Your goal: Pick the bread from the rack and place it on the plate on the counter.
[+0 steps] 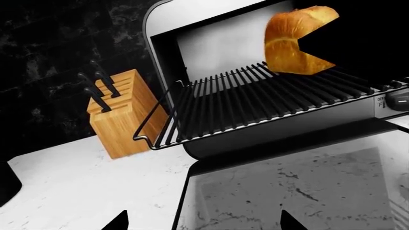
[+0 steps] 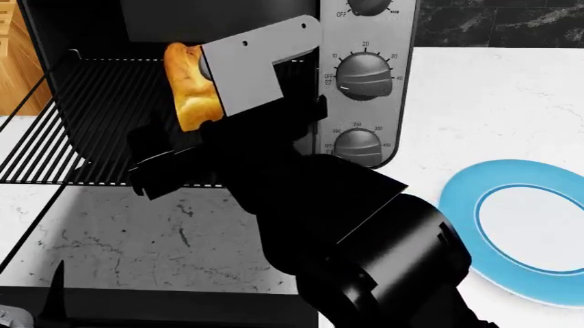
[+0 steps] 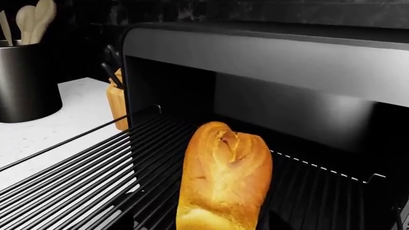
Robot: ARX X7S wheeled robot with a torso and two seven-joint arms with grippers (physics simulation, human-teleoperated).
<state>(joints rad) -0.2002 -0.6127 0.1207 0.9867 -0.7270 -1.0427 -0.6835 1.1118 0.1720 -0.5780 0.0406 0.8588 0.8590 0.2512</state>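
Observation:
The bread (image 3: 223, 182) is a golden-brown loaf held on end between the dark fingers of my right gripper (image 3: 217, 226), which is shut on it. It hangs just over the black wire rack (image 3: 83, 187), at the oven's mouth. In the head view the bread (image 2: 185, 92) shows beside the right gripper (image 2: 205, 119), above the rack (image 2: 82, 130). The left wrist view shows the bread (image 1: 290, 45) raised over the rack (image 1: 255, 98). My left gripper (image 1: 203, 223) is open and empty, low in front of the oven door. The blue-rimmed plate (image 2: 461, 198) lies on the counter (image 2: 483, 102) at the right.
The oven door (image 2: 137, 236) lies open and flat below the rack. The oven's knob panel (image 2: 365, 72) stands between rack and plate. A wooden knife block (image 1: 121, 112) stands left of the oven. A black utensil pot (image 3: 26, 86) stands beyond it.

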